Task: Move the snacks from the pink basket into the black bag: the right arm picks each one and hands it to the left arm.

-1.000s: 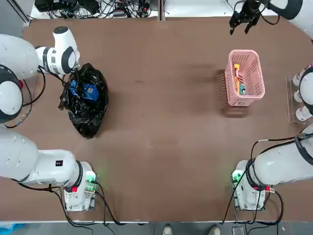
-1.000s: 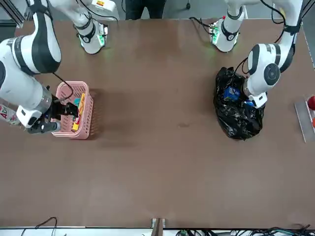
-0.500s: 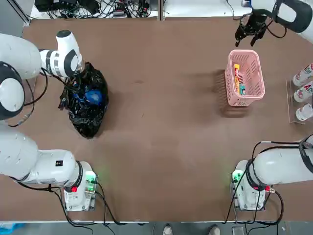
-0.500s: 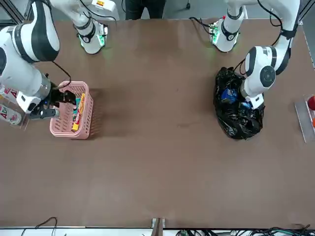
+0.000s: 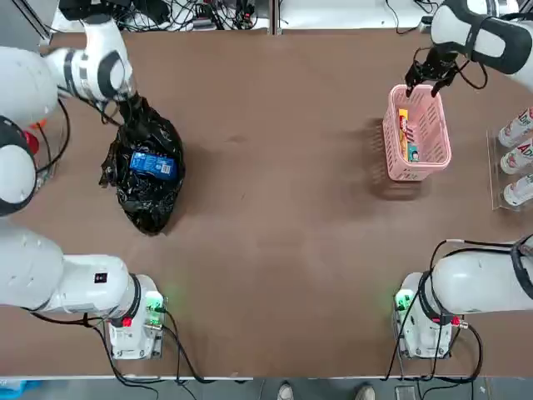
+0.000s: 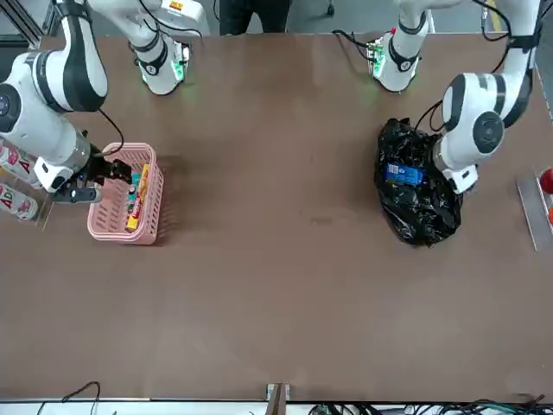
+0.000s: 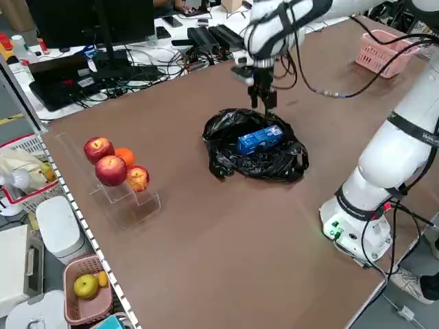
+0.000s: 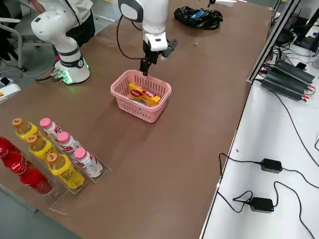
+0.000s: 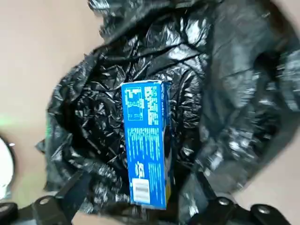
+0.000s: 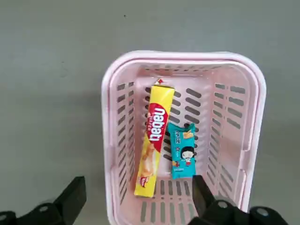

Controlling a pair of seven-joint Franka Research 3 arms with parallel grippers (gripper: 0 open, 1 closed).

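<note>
The blue snack packet (image 5: 151, 163) (image 9: 145, 140) lies on the crumpled black bag (image 5: 150, 200) (image 7: 274, 164). My left gripper (image 7: 262, 96) (image 9: 140, 180) hangs open just above the bag's far end, holding nothing. The pink basket (image 5: 441, 125) (image 10: 110, 140) holds a yellow packet (image 10: 154, 136) and a small teal packet (image 10: 183, 150) side by side. Over the basket's far end my right gripper (image 5: 429, 79) (image 10: 137, 187) is open and empty, its fingers above the rim.
A rack of bottles (image 8: 55, 154) (image 5: 516, 158) stands to the right of the basket. Apples and an orange (image 7: 113, 168) sit on a clear stand left of the bag. Cables (image 5: 166, 12) run along the far table edge.
My left gripper opened, let the blue packet drop onto the bag, and rose away toward the far edge. My right gripper came in from beyond the basket to its far end.
</note>
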